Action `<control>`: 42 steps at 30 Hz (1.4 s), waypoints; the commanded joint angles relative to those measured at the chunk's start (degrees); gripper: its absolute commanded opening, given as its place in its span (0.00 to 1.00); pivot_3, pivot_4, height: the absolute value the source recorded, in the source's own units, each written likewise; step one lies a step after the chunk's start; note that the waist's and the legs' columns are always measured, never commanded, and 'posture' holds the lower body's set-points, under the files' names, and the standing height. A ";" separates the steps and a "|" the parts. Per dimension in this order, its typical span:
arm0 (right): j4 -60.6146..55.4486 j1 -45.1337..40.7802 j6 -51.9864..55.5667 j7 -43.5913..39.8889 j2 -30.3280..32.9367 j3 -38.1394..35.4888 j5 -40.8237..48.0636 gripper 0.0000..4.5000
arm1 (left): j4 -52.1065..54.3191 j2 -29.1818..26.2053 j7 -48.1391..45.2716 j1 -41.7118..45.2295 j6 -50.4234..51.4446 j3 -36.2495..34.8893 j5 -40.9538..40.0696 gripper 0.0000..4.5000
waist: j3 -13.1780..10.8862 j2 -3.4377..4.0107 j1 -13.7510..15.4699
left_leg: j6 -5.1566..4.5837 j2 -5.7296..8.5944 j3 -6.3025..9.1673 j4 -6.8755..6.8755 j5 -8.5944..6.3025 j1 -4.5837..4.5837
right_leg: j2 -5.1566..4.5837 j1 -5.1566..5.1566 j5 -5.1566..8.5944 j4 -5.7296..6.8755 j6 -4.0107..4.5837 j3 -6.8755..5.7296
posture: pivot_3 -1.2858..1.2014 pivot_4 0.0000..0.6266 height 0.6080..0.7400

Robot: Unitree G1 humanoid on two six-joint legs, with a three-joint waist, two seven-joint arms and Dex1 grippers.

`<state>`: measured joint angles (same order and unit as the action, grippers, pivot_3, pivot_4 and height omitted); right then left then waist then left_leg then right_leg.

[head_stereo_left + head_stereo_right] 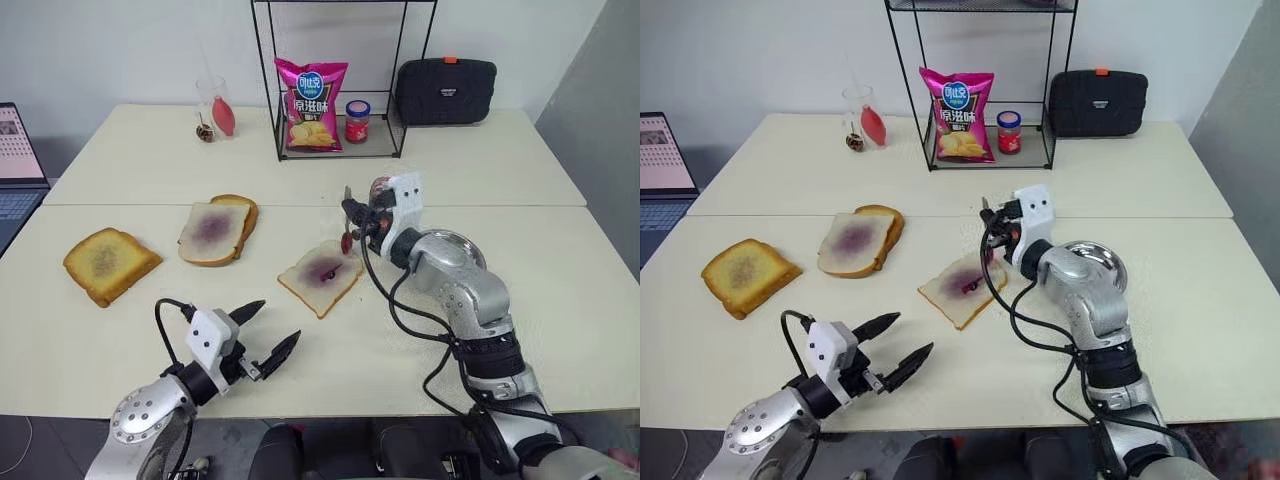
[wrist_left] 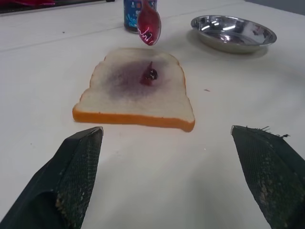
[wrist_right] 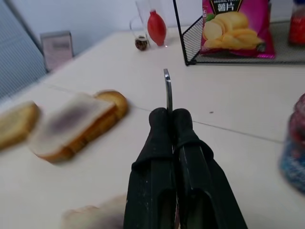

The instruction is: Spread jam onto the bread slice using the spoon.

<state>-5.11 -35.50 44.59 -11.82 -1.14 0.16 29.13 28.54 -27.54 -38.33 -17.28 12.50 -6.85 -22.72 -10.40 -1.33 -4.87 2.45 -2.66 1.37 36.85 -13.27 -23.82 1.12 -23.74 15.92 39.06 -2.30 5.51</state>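
Head views: the right claw (image 1: 352,222) is clenched on the small silver metal spoon (image 1: 347,238), which hangs bowl-down just above the far edge of the square white bread slice (image 1: 321,275). A patch of glossy dark purple jam (image 1: 325,270) marks the middle of that slice, which lies flat on the cream tabletop (image 1: 560,300). The left claw (image 1: 268,333) is released, its two black fingers spread, and hovers near the front edge of the tabletop, apart from the slice and to its near left. A shallow round steel dish (image 1: 1103,262) sits just beyond the right forearm.

Left wrist view: the slice lies ahead, between the two spread black fingers (image 2: 71,176) and apart from them. The purple-red spoon bowl (image 2: 149,25) hangs above its far edge. The steel dish stands beyond, off to one side.

Right wrist view: the two black fingers (image 3: 157,162) press together on the slim spoon handle (image 3: 167,90), which protrudes past their tips.
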 commanded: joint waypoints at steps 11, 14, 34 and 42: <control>6.54 -0.09 6.64 4.20 -6.53 -8.18 11.09 0.00 | 12.25 -1.81 6.71 3.61 11.54 -0.18 -3.86 1.00 | 0.03 -0.05 0.12 | 0.00 0.10 -0.03 0.03 0.00 -0.01 | -0.12 0.06 -0.01 -0.07 -0.02 -0.01 | 0.52 0.24 1.00; 6.42 1.00 6.92 3.89 -5.22 -8.29 10.70 0.00 | 13.88 -1.98 8.09 4.79 14.24 0.13 -4.43 1.00 | 0.03 -0.05 0.13 | 0.00 0.07 0.02 0.01 0.00 -0.01 | -0.07 0.06 0.00 -0.06 -0.01 -0.05 | 0.52 0.24 1.00; 4.63 1.77 7.87 5.78 0.43 -14.04 13.06 0.00 | 13.61 -2.78 8.52 9.38 18.61 0.88 -5.22 1.00 | 0.03 -0.05 0.14 | 0.00 0.11 -0.01 0.03 0.00 0.00 | -0.07 0.06 -0.01 -0.06 -0.02 0.00 | 0.52 0.24 1.00; 7.09 3.53 5.63 4.25 0.96 -13.18 11.41 0.00 | 13.82 -2.95 8.95 10.69 19.71 0.99 -5.55 1.00 | 0.03 -0.05 0.11 | 0.00 0.11 -0.01 0.02 0.00 -0.01 | -0.07 0.06 0.00 -0.07 -0.02 0.00 | 0.52 0.24 1.00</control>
<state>2.25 -32.51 51.81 -6.29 -0.19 -13.66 41.20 40.26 -30.03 -29.41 -7.04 32.24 -5.54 -27.24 -10.37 -1.38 -4.76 2.45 -2.55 1.35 36.87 -13.27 -23.82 1.05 -23.68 15.91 38.99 -2.32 5.51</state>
